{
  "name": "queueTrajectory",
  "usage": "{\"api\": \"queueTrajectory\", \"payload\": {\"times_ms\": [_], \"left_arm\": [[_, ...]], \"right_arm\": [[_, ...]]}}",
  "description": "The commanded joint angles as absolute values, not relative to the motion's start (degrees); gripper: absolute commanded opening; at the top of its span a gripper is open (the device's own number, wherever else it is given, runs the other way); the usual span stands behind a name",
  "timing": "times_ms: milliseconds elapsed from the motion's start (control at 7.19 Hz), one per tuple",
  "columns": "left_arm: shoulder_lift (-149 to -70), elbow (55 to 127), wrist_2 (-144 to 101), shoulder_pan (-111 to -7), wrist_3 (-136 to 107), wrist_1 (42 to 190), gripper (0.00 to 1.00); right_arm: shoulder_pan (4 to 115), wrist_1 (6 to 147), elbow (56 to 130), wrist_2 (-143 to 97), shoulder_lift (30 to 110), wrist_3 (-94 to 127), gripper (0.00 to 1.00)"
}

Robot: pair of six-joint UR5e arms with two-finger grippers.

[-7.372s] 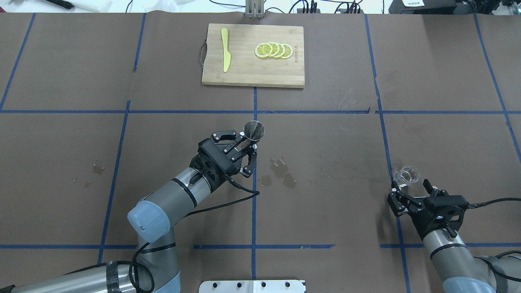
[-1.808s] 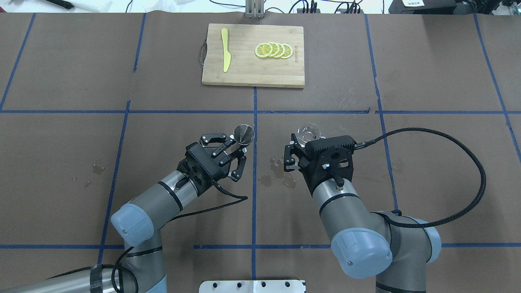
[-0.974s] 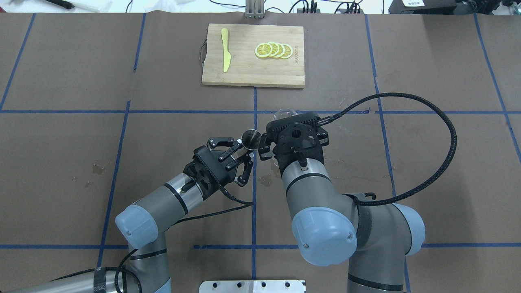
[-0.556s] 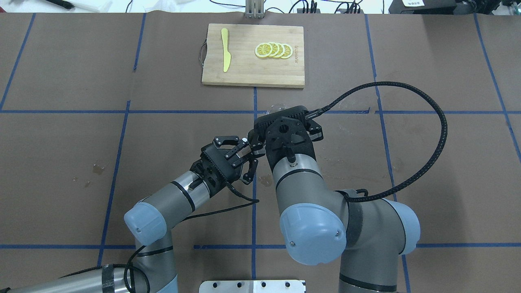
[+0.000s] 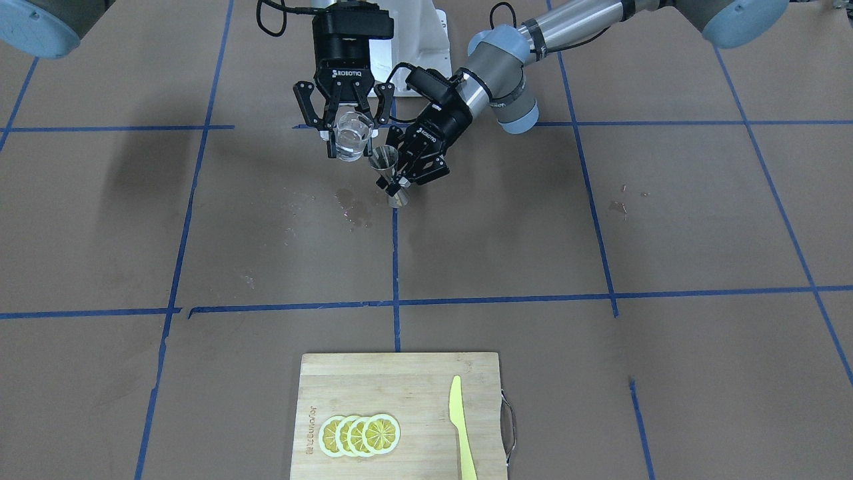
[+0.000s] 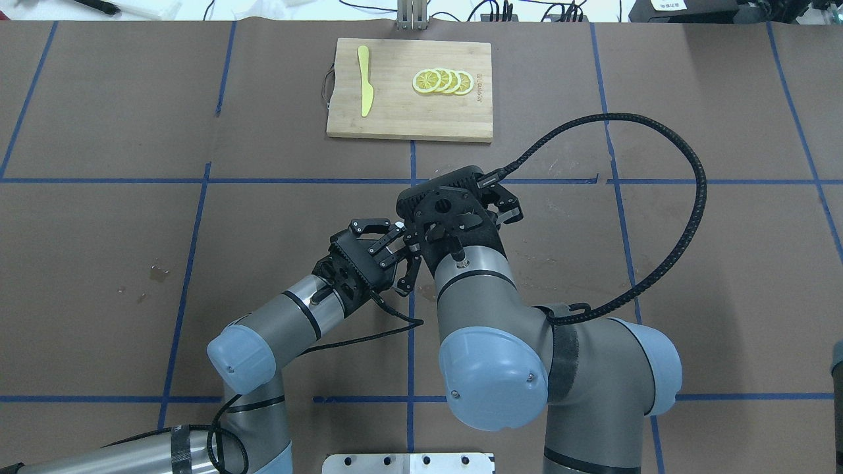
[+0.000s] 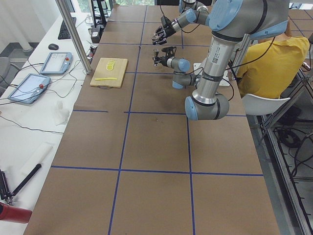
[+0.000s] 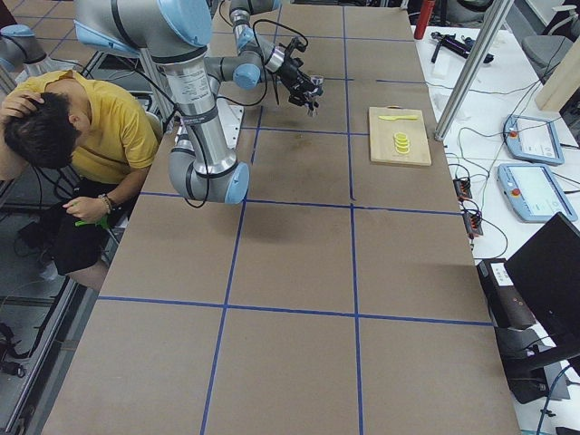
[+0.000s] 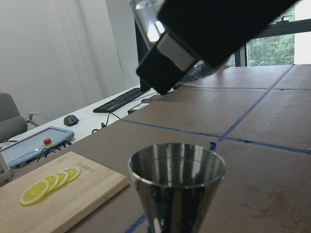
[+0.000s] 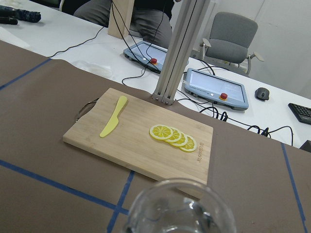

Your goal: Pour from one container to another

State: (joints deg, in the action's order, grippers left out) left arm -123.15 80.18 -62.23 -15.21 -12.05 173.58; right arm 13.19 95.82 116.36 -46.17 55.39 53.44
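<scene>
In the front-facing view the small clear glass cup (image 5: 351,137) hangs upright with clear liquid in it, and my right gripper (image 5: 346,133) is shut on it. Just beside it and lower is the steel hourglass jigger (image 5: 386,170), mouth up, with my left gripper (image 5: 406,175) shut on its waist. The left wrist view shows the jigger's open mouth (image 9: 176,165) below the glass cup (image 9: 146,9). The cup's rim (image 10: 180,206) fills the bottom of the right wrist view. From overhead, my right wrist (image 6: 448,210) hides both containers, with my left gripper (image 6: 397,250) beside it.
A wooden cutting board (image 6: 395,118) with lemon slices (image 6: 442,81) and a yellow knife (image 6: 364,79) lies at the table's far side. Wet spots (image 5: 353,207) mark the paper near the jigger. A person in a yellow shirt (image 8: 91,127) sits behind the robot.
My right arm has carried the glass cup from the table's right side leftwards to just beside the jigger. My left gripper has kept its hold and shifted only slightly.
</scene>
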Motion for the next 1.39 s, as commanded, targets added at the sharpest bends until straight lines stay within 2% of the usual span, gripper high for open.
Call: {"api": "queueTrajectory", "payload": {"times_ms": [0, 278, 1252], "left_arm": [[-123.1, 80.2, -62.2, -15.6, -12.3, 173.6, 0.00], [-123.5, 80.2, -62.2, -15.6, -12.3, 173.6, 0.00], [-123.6, 80.2, -62.2, -15.6, -12.4, 173.6, 0.00]], "right_arm": [[13.2, 96.5, 116.5, -46.1, 54.8, 52.2, 0.00], [13.2, 101.9, 116.5, -46.1, 52.3, 51.8, 0.00], [13.1, 105.2, 116.2, -46.1, 50.9, 42.0, 0.00]]}}
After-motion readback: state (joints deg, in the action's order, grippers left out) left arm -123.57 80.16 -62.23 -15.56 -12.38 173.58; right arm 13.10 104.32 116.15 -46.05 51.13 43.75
